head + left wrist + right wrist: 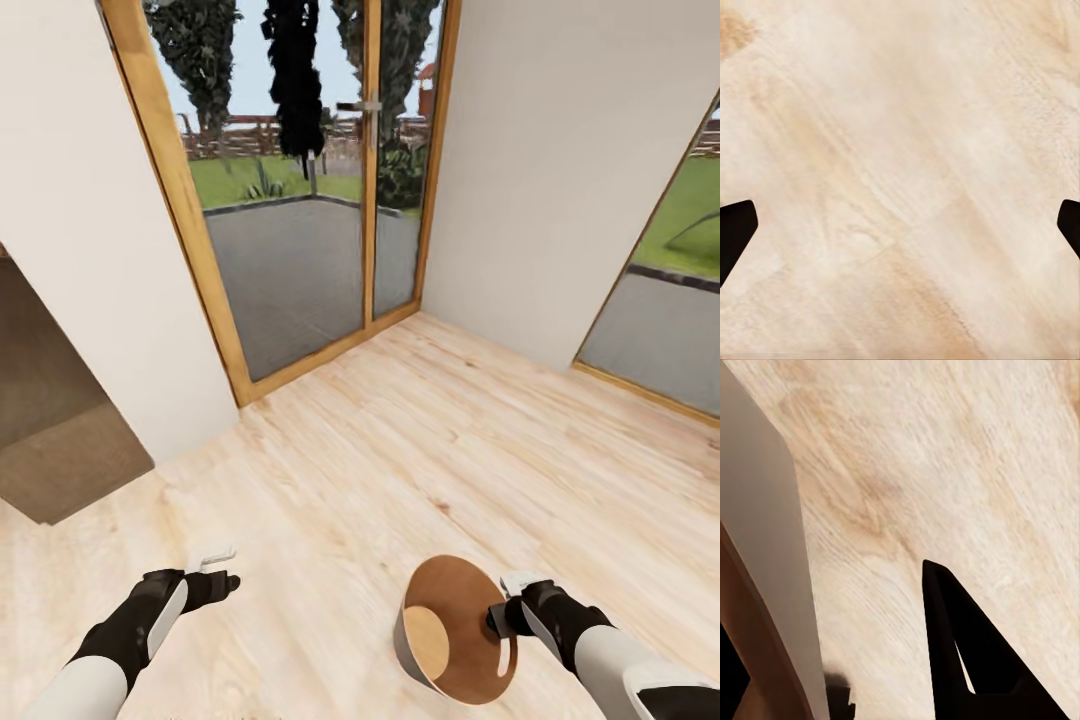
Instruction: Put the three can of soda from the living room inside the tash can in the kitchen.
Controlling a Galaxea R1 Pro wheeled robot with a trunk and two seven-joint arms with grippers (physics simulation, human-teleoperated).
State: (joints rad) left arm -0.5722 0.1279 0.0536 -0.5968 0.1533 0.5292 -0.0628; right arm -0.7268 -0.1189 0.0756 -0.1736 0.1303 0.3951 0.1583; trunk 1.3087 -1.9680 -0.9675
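The tash can [406, 648], light grey outside and brown inside, hangs tilted just above the light wood floor, its mouth turned up toward the head camera. My right gripper [500, 620] is shut on its rim, one finger inside and one outside. In the right wrist view the grey wall of the tash can [765, 547] runs past my right gripper [832, 607]. What shows of the bin's inside is bare brown. My left gripper [222, 568] is open and holds nothing; in its wrist view the left gripper [900, 229] hangs over bare floor. The cans of soda are out of view.
Ahead stands a wood-framed glass door [300, 200] between white walls, with a garden beyond. A second glazed opening [660, 300] is at the right. A brown, low block stands at the left past a wall corner. Open wood floor [400, 450] stretches in front.
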